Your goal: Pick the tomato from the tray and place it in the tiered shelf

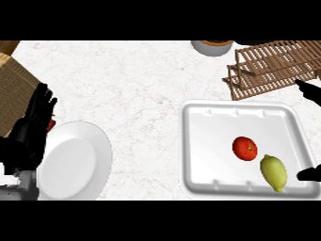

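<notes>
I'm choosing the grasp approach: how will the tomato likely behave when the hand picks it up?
The tomato looks round and smooth, so it may roll on the tray if nudged. Its glossy skin could be slippery. The lemon lies close beside it, so a wide grasp might bump that too.
</notes>
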Motion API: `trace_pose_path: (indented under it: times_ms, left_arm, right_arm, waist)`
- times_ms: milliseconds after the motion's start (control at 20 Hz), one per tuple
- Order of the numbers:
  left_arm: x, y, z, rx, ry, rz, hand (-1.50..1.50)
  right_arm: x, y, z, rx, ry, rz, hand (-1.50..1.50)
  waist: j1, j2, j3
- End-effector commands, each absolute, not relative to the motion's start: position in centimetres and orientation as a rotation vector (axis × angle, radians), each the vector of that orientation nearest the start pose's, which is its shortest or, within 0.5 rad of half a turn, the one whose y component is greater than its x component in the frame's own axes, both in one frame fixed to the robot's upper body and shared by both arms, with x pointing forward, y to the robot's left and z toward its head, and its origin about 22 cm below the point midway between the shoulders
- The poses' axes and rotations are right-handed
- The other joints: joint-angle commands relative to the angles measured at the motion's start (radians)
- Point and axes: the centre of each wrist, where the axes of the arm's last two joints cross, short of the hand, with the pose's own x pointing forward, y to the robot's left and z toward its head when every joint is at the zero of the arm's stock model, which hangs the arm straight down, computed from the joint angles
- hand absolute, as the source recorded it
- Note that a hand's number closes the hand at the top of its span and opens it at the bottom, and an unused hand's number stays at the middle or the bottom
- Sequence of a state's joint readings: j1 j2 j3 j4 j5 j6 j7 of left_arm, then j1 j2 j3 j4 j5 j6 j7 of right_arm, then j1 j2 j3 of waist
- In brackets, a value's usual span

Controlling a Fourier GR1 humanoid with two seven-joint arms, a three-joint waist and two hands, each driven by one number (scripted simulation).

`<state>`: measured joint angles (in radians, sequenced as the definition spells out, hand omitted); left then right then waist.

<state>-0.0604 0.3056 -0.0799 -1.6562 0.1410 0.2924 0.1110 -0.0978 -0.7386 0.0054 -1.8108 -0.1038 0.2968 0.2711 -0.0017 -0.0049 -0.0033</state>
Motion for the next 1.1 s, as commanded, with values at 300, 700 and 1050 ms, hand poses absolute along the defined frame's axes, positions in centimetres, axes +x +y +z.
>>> trace_pose_path:
  times_ms: [300,700,1050]
  left_arm:
    - [25.3,26.5,6.4,0.246,-1.599,0.036,0.0]
    - [25.3,27.2,7.1,0.249,-1.614,0.041,0.0]
    - [26.3,26.1,5.2,0.229,-1.613,0.042,0.0]
  right_arm:
    - [24.7,-26.6,14.3,-0.565,-1.186,0.938,-1.5]
    - [24.1,-23.0,11.0,-0.732,-0.985,1.062,-1.5]
    - [25.9,-24.4,9.0,-0.714,-0.997,1.006,-1.5]
  waist:
    - [0.006,0.004,0.003]
    - [0.004,0.004,0.003]
    - [0.001,0.005,0.003]
